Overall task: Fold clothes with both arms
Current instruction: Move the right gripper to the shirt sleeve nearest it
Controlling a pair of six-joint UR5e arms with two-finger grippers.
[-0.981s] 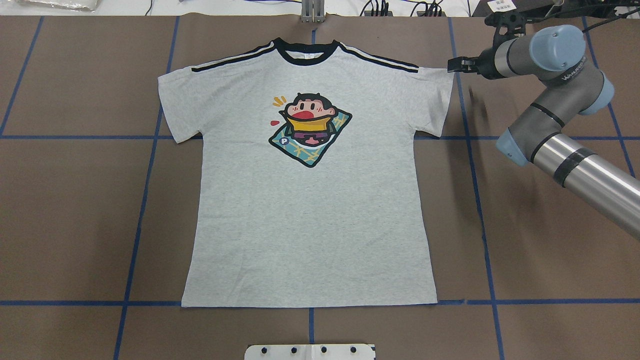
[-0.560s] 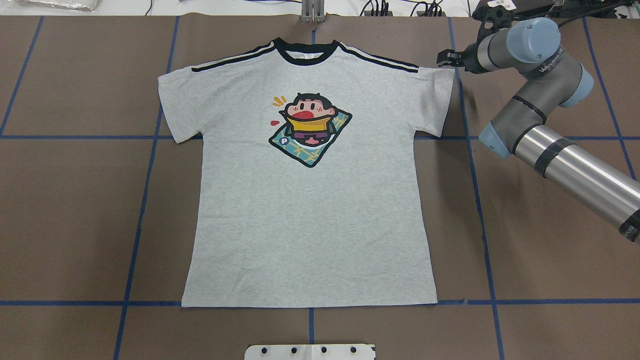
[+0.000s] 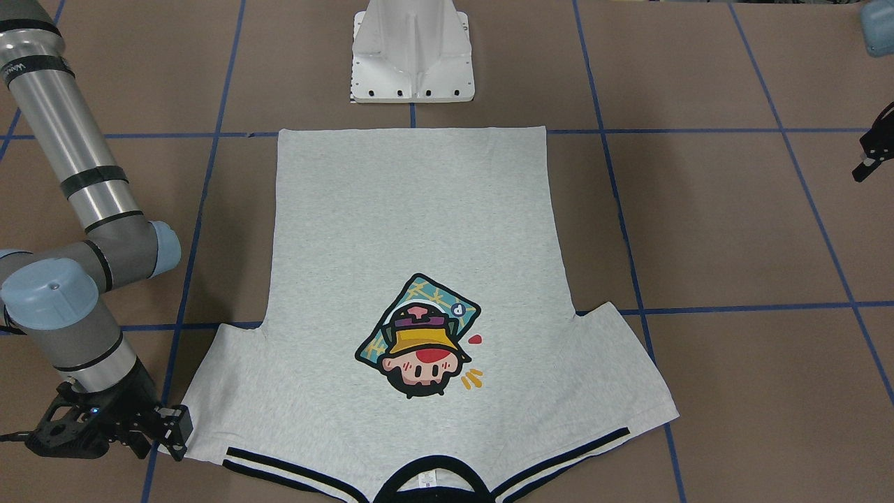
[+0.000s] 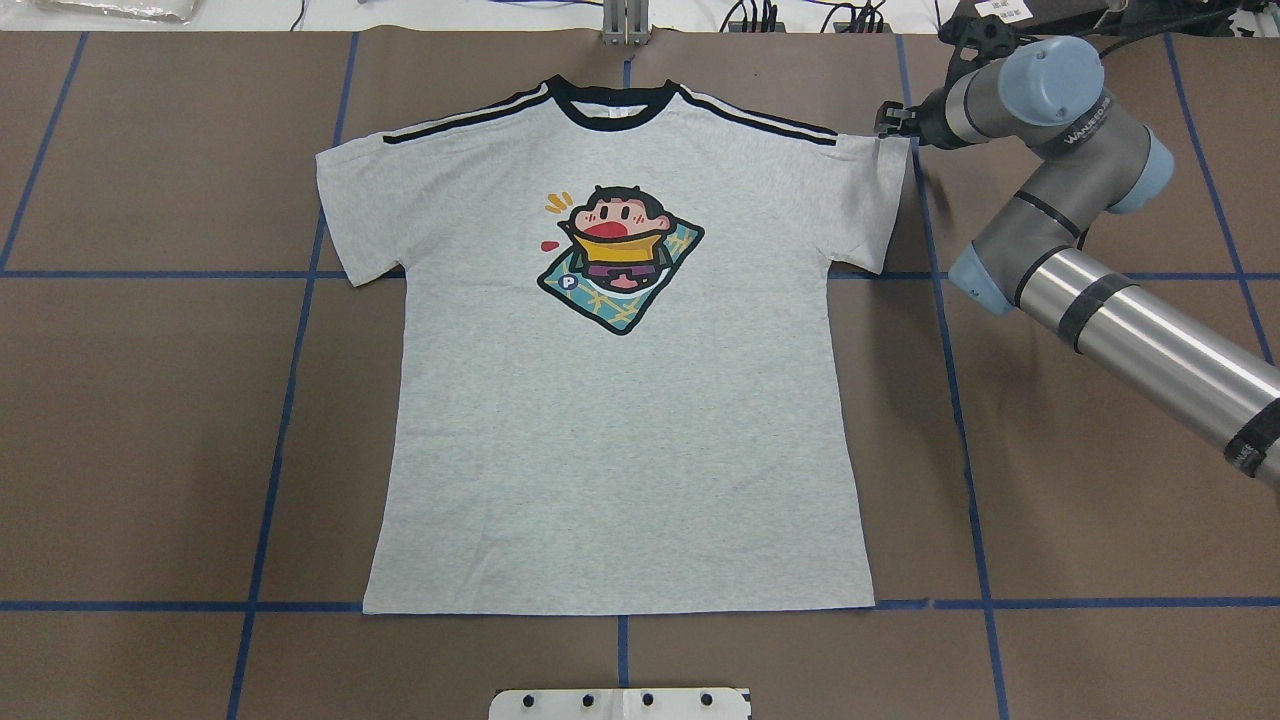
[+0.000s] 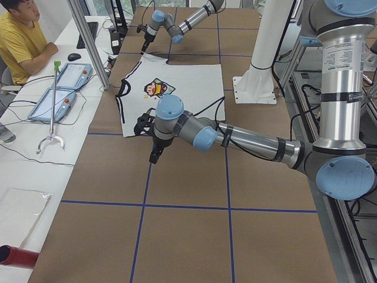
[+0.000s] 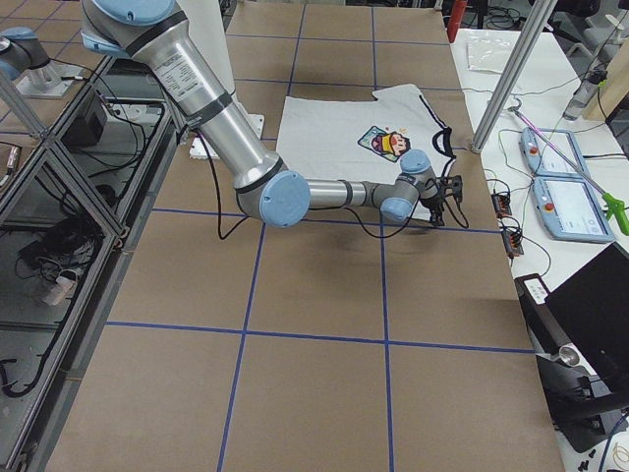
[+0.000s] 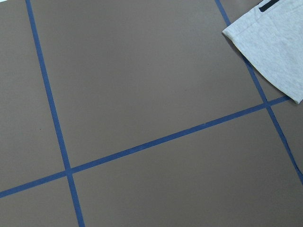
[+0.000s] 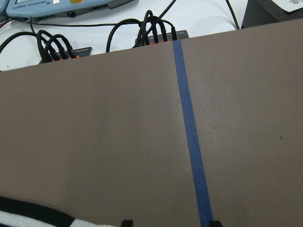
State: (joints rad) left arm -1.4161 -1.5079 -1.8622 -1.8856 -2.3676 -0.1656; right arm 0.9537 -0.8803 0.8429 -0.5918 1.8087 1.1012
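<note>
Right gripper (image 4: 889, 120), spread apart, sits at the T-shirt's (image 4: 620, 450) sleeve corner.

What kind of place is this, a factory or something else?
Probably a robotics research lab rather than a factory: a taped blue grid marks the brown table, teach pendants lie on the side desk, and a person in yellow sits there.

Brown table (image 4: 150, 400) gridded with blue tape (image 4: 292, 380); white desk (image 5: 23, 177) alongside.
</note>
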